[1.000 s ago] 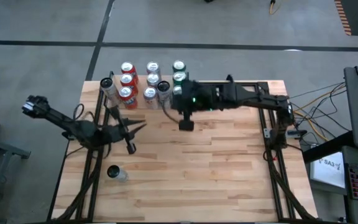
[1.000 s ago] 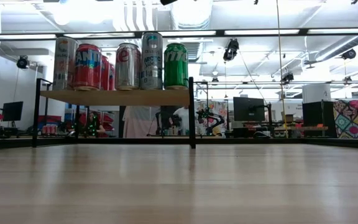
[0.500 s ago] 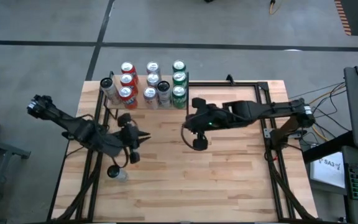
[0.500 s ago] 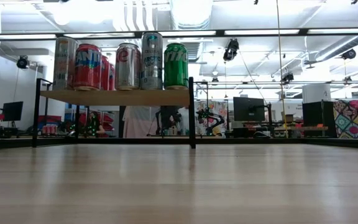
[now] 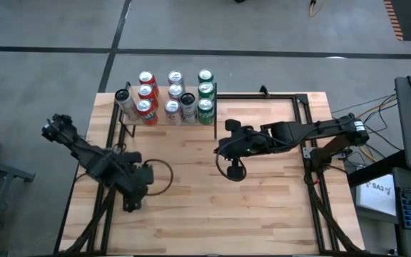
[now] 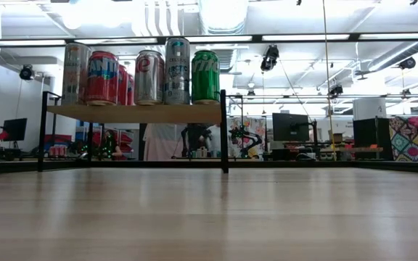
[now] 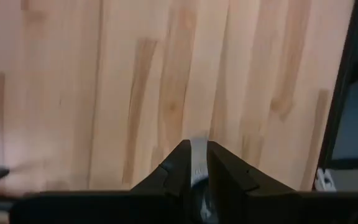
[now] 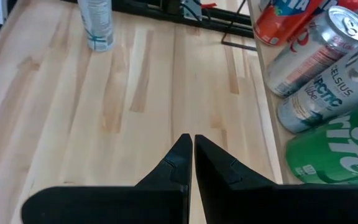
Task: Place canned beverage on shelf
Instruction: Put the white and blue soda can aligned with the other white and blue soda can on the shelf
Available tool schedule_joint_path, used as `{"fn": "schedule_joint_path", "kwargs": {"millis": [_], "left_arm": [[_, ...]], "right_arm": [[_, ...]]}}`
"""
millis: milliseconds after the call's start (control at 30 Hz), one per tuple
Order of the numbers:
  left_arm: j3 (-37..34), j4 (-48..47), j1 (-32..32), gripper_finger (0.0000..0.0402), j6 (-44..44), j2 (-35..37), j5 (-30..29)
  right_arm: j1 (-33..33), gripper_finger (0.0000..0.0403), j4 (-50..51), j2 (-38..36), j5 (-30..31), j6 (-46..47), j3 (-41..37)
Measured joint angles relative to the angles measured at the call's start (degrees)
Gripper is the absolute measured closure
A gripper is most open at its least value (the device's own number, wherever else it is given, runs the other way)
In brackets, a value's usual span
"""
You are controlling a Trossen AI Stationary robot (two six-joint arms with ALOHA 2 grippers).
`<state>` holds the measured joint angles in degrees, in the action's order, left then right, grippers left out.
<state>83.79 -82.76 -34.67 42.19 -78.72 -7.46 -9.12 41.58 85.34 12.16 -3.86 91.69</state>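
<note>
Left claw (image 5: pixel 132 202) shut above a pale can (image 7: pixel 198 163), right claw (image 8: pixel 189 163) pinched shut beside the shelf (image 6: pixel 133 112)

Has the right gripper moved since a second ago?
Yes. The right gripper has drawn back from the shelf toward the table's middle, fingers shut.

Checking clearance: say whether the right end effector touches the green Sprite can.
Apart. Right wrist view: tabletop shows between right end effector and green Sprite can.

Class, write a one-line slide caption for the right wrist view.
Right gripper, fingers shut and empty, hangs over the wooden table beside the shelf of cans; one slim can stands apart.
</note>
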Motion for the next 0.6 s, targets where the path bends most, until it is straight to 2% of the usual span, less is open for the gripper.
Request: {"fn": "schedule_joint_path", "kwargs": {"millis": [167, 267, 433, 600], "left_arm": [[-0.17, -4.45, -4.79, 0.0363, 10.65, -0.35, -1.16], [-0.58, -5.23, -7.17, 0.0346, 15.95, -0.13, -1.06], [-0.63, -5.75, -11.56, 0.0295, 19.49, -0.13, -2.93], [-1.07, -5.77, -14.55, 0.0225, 25.31, -0.18, -4.02]], "right_arm": [[-0.8, 0.0394, -0.02, -0.02, -0.09, 0.44, -0.01], [-1.08, 0.0394, -0.07, -0.04, -0.07, 0.46, -0.01], [-1.14, 0.0394, -0.15, -0.04, -0.09, 1.5, -0.01], [-1.14, 0.0394, -0.15, -0.04, -0.09, 2.51, -0.01]]}}
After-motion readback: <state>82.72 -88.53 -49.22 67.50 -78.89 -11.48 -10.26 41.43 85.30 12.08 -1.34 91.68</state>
